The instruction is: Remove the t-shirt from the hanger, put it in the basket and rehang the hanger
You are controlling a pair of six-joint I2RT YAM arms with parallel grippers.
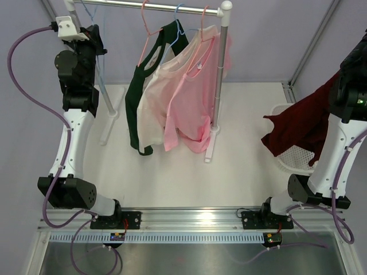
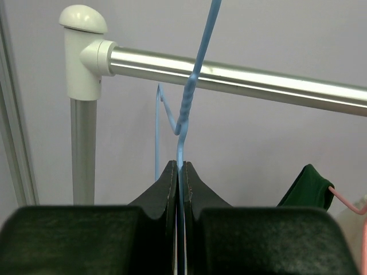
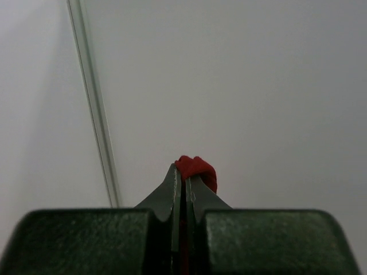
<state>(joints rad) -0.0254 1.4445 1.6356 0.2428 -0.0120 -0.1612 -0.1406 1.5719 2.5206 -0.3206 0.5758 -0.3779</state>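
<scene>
A dark red t-shirt hangs free from my right gripper, whose jaws are shut on a bunched fold of its red cloth. In the top view the shirt dangles at the far right over a white basket. My left gripper is raised at the rack's left end and is shut on the thin wire of a bare blue hanger. The hanger's hook is held in front of the metal rail. No cloth shows on this hanger.
A green shirt, a cream shirt and a pink shirt hang on hangers from the rail. The rack's right post stands mid-table. Its left post stands close to my left gripper.
</scene>
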